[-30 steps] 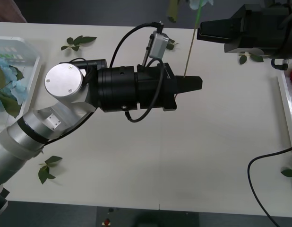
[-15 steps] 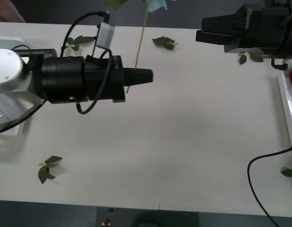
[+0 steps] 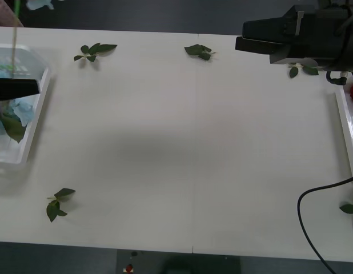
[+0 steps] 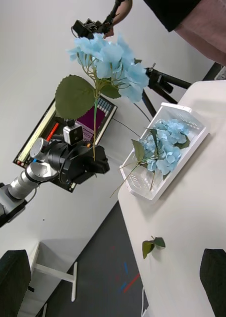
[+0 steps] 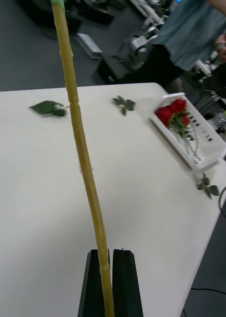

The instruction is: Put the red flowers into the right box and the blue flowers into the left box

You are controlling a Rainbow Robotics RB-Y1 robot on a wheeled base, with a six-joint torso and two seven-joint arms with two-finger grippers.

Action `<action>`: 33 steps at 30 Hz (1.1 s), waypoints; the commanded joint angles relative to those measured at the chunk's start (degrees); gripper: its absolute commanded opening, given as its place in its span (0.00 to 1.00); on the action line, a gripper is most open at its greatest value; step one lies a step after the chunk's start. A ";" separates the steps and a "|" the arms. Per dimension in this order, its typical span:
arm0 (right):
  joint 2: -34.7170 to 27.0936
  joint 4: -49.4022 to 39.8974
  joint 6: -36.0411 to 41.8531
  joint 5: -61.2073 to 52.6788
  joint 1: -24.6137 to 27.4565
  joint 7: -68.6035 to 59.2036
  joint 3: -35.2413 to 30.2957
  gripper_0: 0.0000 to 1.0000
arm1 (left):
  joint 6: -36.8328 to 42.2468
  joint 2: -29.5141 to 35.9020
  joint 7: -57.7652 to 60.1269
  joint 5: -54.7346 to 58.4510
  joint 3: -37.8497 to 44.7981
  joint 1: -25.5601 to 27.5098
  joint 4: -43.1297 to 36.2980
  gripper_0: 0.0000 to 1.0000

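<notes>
While clamping blue flower (image 4: pixel 109 59) stem, left hand (image 3: pixel 28 88) moved over left box (image 3: pixel 33 123).

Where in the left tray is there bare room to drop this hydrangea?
The translucent white left tray is crowded: pale-blue hydrangea clusters fill most of it, leaving a bare patch at its far end. The left hand, shut on the held pale-blue hydrangea's stem, is above it. The white table between the loose green leaf sprigs is bare.

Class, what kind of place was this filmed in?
Probably a robotics lab: a camera tripod stands behind the white table, a monitor sits nearby, and the left gripper holds a blue flower by its stem.
</notes>
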 commanded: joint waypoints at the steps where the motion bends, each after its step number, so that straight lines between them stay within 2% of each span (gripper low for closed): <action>1: 0.85 -1.49 -0.22 -0.48 -1.88 -2.87 -0.72 1.00 | 6.29 0.49 2.81 -2.58 5.98 4.60 8.42 0.00; 2: 0.41 -1.23 -0.31 -0.30 -0.92 -2.78 -1.34 1.00 | 8.57 1.29 2.90 -5.39 8.61 6.45 11.41 0.00; 6: -0.47 -2.99 -0.92 -0.13 0.14 -2.43 -3.10 1.00 | 9.36 3.83 3.07 -11.90 13.62 12.51 17.03 0.00; 12: -2.49 -4.66 -0.92 -0.13 0.67 -1.99 -4.06 1.00 | 9.45 5.77 2.72 -13.39 15.56 18.31 22.92 0.00; 21: -5.57 -4.57 4.00 3.04 1.02 0.64 -7.23 1.00 | 9.01 7.17 1.67 -22.62 15.47 19.72 27.23 0.00; 33: -10.23 -1.32 7.86 5.24 3.83 14.09 -9.25 1.00 | -2.50 6.38 1.67 -30.80 10.72 21.92 27.58 0.00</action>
